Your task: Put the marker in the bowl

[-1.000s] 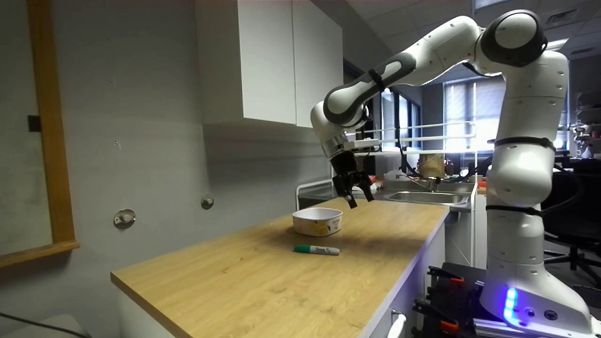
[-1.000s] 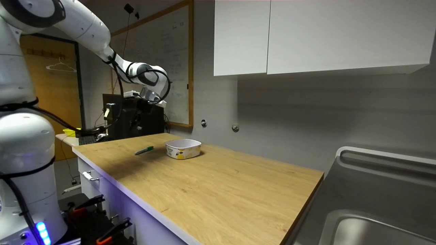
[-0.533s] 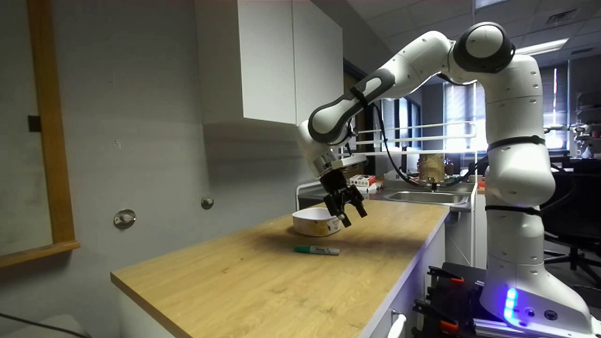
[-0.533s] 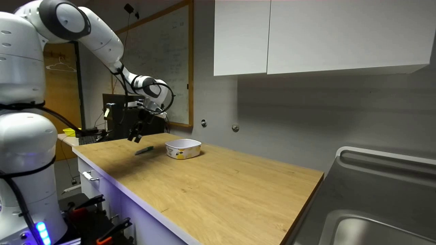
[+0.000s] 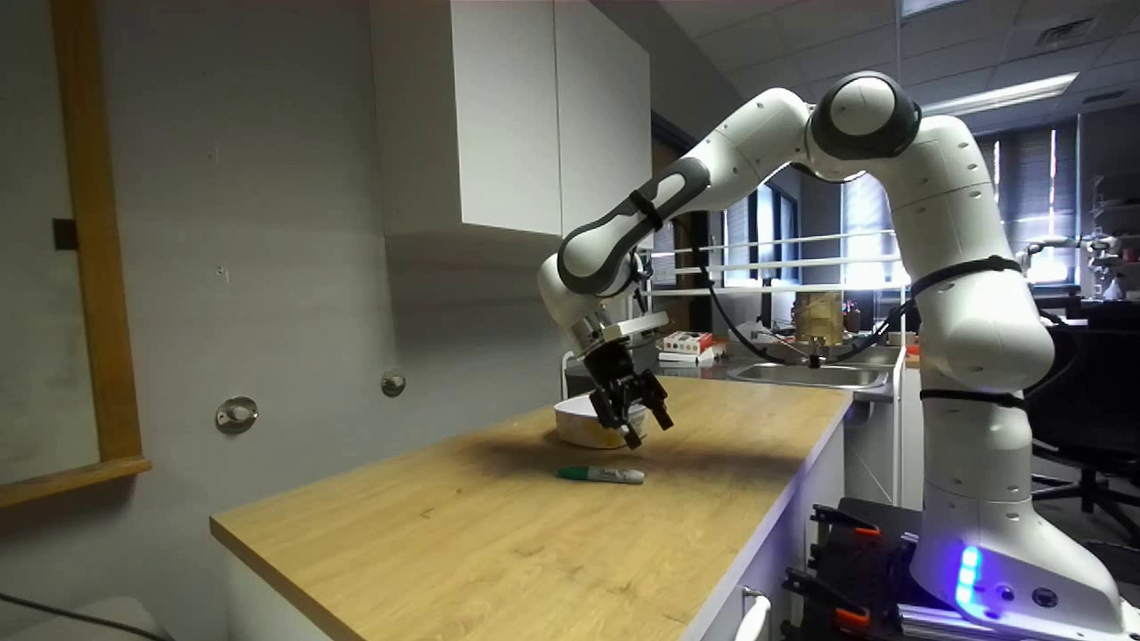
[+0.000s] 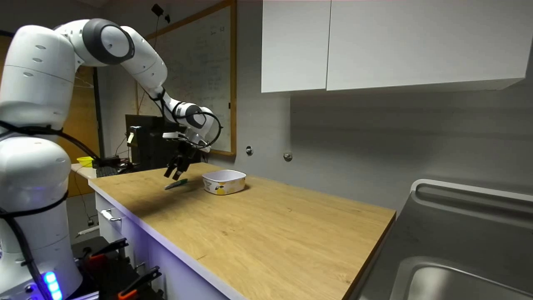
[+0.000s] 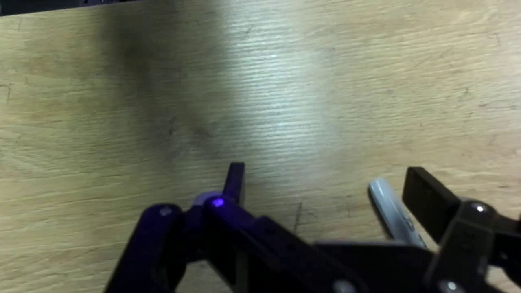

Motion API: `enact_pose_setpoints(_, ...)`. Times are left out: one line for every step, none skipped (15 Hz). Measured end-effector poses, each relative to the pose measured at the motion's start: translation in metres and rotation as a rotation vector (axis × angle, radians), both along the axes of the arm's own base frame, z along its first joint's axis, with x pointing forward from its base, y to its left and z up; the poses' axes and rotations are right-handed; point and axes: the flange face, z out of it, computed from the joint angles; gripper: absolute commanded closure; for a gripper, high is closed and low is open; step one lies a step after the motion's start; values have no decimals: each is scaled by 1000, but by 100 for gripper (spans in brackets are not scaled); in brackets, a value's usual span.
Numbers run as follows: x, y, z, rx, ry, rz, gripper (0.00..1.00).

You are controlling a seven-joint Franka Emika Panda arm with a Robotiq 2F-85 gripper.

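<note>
The marker point(image 5: 601, 474) lies on the wooden counter, green at the cap end and grey-white along the body. It also shows in an exterior view point(image 6: 176, 184) and, partly hidden by the gripper, in the wrist view point(image 7: 390, 211). The bowl point(image 5: 581, 428) is low, with a white inside and a yellow-patterned outer wall; it also shows in an exterior view point(image 6: 225, 185) but not in the wrist view. My gripper point(image 5: 650, 433) is open and empty, tilted above the counter close to the marker. In the wrist view the marker's pale end appears between the fingers point(image 7: 325, 169), nearer the right one.
The counter point(image 6: 266, 233) has a front edge facing the robot base. White cabinets point(image 5: 552, 116) hang above. A metal sink point(image 5: 806, 374) is beyond the counter's end. A wall point(image 6: 374, 158) runs along the back, behind the bowl.
My gripper has moved down and toward the marker. In an exterior view it now covers part of the bowl. The marker and the bowl have not moved.
</note>
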Motion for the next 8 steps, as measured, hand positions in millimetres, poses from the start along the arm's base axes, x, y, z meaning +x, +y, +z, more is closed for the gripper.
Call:
enact_pose_setpoints(3,2,-5,1,7,1,0)
enact_pose_setpoints(4,2,-9,1,12,2,0)
enact_pose_setpoints(4,2,-10,0,14,2,0)
enact_pose_setpoints(4,2,-9,0,13,1,0)
enact_pose_setpoints(5,2,-9,0,12,0,0)
enact_pose_setpoints(5,1,-9,0,12,0,0)
enact_pose_setpoints(5,0,-8,1,11,-3,0)
enact_pose_setpoints(6,-4,-7,1,8,-10,0)
